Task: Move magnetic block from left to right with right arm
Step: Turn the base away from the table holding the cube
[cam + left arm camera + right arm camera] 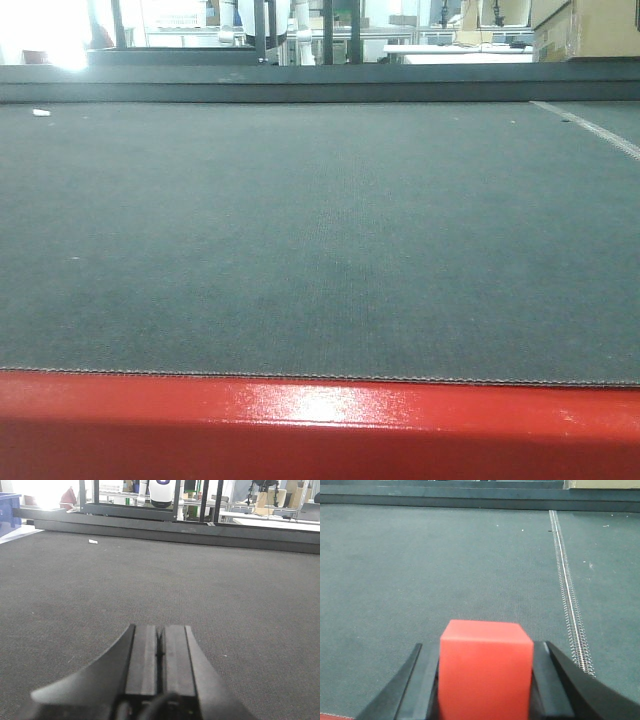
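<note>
Even, diffuse light across the grey mat (pixel 320 220); I see blown-out glare beyond its far left corner, a sheen on the red ledge (pixel 320 410) below it, background soft.

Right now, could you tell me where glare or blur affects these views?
Front view: glare blows out the top left corner, and the red table edge shows a white sheen. Left wrist view: similar washout top left. Right wrist view: even light, magnetic block slightly soft.

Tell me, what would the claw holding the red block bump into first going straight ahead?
Nothing soon, it seems. Ahead of the right claw and its red block lies bare grey mat; the first thing looks like the dark raised ledge at the far edge.
</note>
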Robot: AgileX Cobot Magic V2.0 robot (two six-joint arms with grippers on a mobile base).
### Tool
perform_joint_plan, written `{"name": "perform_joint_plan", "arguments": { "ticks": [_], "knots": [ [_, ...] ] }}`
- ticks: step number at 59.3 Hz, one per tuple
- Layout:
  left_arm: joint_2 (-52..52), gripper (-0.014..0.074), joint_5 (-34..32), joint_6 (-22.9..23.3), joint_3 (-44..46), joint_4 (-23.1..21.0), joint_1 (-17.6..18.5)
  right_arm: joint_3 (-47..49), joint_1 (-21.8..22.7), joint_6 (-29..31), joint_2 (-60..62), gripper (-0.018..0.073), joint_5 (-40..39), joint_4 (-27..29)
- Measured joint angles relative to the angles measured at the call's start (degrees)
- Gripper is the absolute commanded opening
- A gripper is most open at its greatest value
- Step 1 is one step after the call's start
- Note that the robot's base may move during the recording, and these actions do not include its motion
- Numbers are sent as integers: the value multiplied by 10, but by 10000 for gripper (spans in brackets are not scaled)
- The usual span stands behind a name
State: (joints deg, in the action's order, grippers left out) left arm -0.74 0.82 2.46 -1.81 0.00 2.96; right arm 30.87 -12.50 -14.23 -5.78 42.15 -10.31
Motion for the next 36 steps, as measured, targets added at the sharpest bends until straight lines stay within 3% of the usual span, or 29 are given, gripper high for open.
{"name": "perform_joint_plan", "arguments": {
  "ticks": [36],
  "knots": [
    [0,-116,0,0,0,0,0,0,0,0,0,181,0,0]
  ]
}}
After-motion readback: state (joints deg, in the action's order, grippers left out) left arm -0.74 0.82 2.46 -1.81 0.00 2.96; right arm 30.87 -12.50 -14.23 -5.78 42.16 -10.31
